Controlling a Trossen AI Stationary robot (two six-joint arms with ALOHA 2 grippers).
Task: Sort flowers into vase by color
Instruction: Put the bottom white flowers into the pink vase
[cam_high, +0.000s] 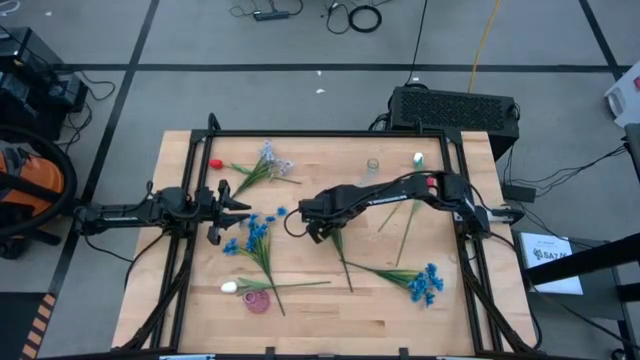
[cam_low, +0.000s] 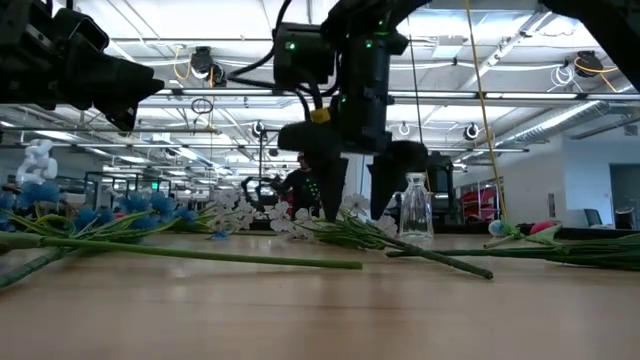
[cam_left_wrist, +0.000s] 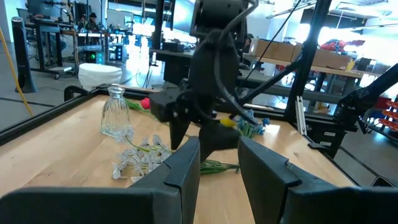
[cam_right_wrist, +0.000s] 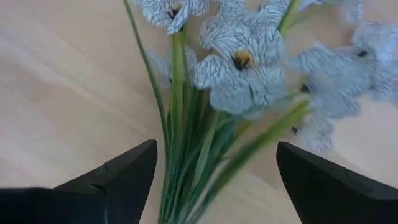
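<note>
My right gripper (cam_high: 316, 228) (cam_low: 357, 200) hangs open over the middle of the table, pointing down. In the right wrist view its fingers stand on either side (cam_right_wrist: 216, 149) of the green stems of a pale white-lavender flower (cam_right_wrist: 239, 62) (cam_low: 350, 212) lying flat; its stem (cam_high: 343, 262) runs toward the near edge. I see no touch. My left gripper (cam_high: 232, 208) (cam_left_wrist: 219, 155) waits open at the table's left. A clear glass vase (cam_high: 372, 167) (cam_left_wrist: 116, 115) stands near the far edge. A pink vase (cam_high: 258, 301) sits near the near edge.
Flowers lie flat about the table: a second pale cluster (cam_high: 270, 165) and a red bud (cam_high: 215, 164) at far left, blue clusters at left centre (cam_high: 255, 232) and near right (cam_high: 425, 283), a white bud (cam_high: 228, 287) near left, more stems (cam_high: 408, 225) under the right arm.
</note>
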